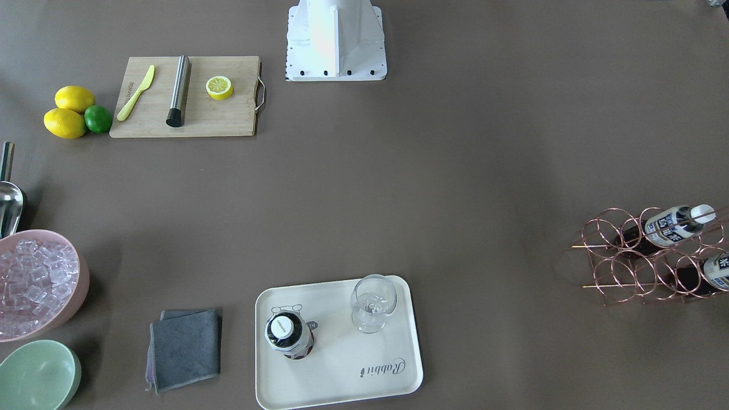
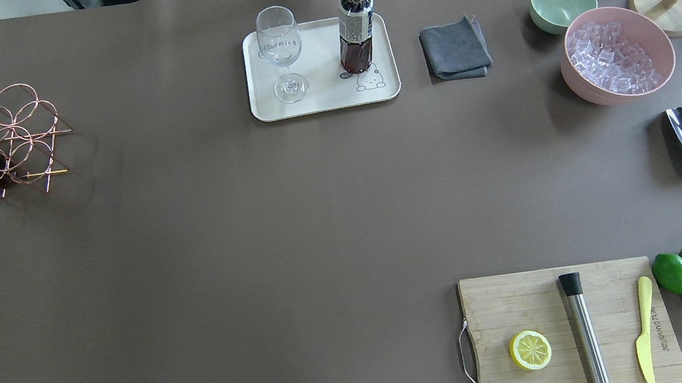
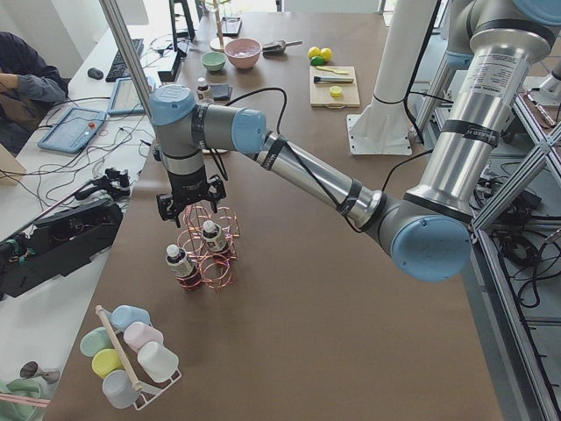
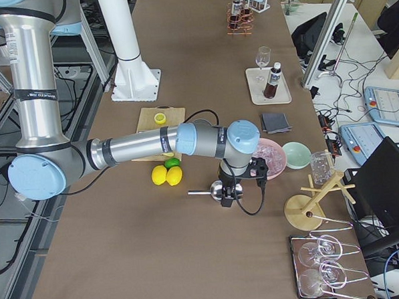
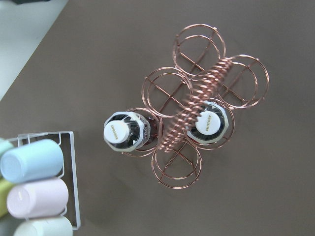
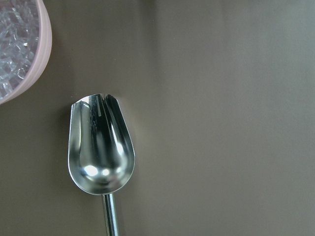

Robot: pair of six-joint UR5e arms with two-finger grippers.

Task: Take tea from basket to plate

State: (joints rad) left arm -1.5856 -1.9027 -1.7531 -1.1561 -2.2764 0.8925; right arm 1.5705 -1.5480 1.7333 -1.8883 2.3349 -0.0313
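Tea (image 1: 287, 336) on plate (image 1: 342, 356) | left tool (image 3: 185, 209), right tool (image 4: 230, 196): side views only, cannot tell

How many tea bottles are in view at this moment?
3. One tea bottle stands on the plate beside the wine glass; a second bottle and a third bottle stand in the basket, either side of its handle. None seems hidden.
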